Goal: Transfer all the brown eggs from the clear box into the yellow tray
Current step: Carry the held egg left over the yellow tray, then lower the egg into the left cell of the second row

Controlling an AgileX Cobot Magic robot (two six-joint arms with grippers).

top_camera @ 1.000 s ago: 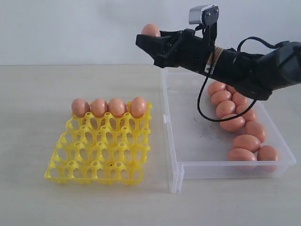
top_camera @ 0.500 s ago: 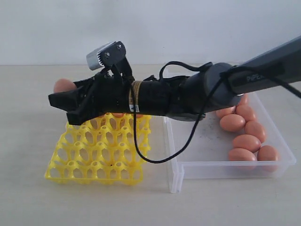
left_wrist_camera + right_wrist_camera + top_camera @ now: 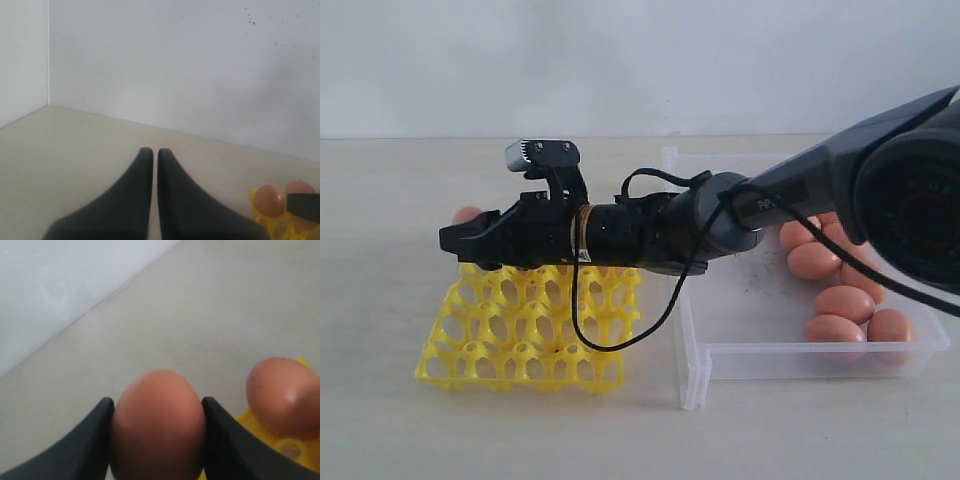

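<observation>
right jaws: clamp brown egg (image 3: 159, 425), long axis along jaws | left jaws: closed, empty

Bright yellow openwork plastic egg tray (image 3: 520, 345), lower left. Matte orange-brown oval eggs (image 3: 842, 300), right, in a clear plastic box (image 3: 800, 362) with dark floor smudges. Black right end effector (image 3: 450, 240). Pale beige worktop (image 3: 380, 430).

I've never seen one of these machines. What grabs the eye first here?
A long black arm reaches across from the right, its gripper pinching an egg above the left edge of the yellow tray. Off to the right, a cluster of eggs lies along the right side of the clear box.
</observation>
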